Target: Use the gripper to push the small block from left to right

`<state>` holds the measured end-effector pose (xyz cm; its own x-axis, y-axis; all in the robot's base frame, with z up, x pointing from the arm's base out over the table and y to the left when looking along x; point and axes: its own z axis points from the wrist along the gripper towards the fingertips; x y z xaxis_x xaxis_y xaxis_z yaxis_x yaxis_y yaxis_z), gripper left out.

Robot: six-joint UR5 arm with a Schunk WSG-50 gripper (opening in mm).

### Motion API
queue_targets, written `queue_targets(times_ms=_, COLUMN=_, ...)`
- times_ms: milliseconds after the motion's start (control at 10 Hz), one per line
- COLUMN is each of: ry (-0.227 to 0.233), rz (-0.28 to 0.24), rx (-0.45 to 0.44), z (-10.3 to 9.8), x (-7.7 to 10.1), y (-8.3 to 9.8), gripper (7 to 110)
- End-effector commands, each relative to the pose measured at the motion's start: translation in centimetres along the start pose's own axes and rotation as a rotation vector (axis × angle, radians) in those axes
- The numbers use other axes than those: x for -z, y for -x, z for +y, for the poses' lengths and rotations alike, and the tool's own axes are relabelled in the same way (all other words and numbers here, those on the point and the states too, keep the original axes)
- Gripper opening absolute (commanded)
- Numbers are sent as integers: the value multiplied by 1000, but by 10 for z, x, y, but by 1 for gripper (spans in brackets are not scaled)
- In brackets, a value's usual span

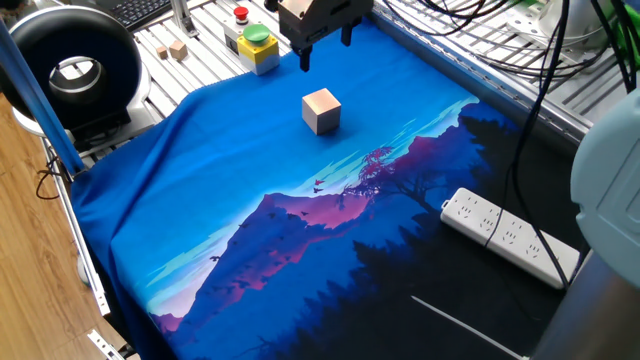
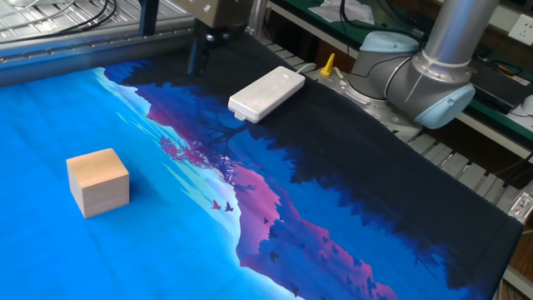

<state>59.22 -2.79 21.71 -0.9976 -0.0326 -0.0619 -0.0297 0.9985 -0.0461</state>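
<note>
The small block (image 1: 321,110) is seen resting upright on the blue mat (image 1: 230,190) of the desk, well apart from the end effector (image 1: 325,52), which is held above, fingers partly open, empty.

Pale, matt bare wood on the small block (image 1: 321,110), faint grain showing on its faces in the other fixed view (image 2: 98,182). Soft printed cloth (image 1: 300,230) draped over the desk, matt, lightly creased toward the lower left of the frame. Dark, dull metal on the gripper (image 1: 325,53) fingers at the top. Smooth white plastic, slightly glossy, on the power strip (image 1: 508,236). Ribbed bare aluminium (image 1: 190,60) at upper left. Shiny plastic on the green button (image 1: 258,35). Glossy pale casing on the arm joint (image 2: 416,83) at upper right.
</note>
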Motion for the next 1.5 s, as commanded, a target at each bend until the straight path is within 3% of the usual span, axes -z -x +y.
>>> queue_targets(times_ms=0, ry=-29, rz=-7, rx=3, z=-19, x=-4, y=2, gripper=44)
queue_targets(times_ms=100, ry=-49, rz=-6, rx=13, z=-31, x=-6, y=1, gripper=44)
queue_targets(times_ms=600, ry=-15, rz=-92, rx=87, z=-69, x=-29, y=-2, gripper=44)
queue_targets(times_ms=700, ry=-2, rz=-109, rx=97, z=-75, x=-35, y=-3, gripper=7)
queue_targets(times_ms=900, ry=1, rz=-140, rx=130, z=-89, x=-45, y=0, gripper=7)
queue_targets(times_ms=1400, ry=21, rz=-157, rx=147, z=-93, x=-61, y=3, gripper=7)
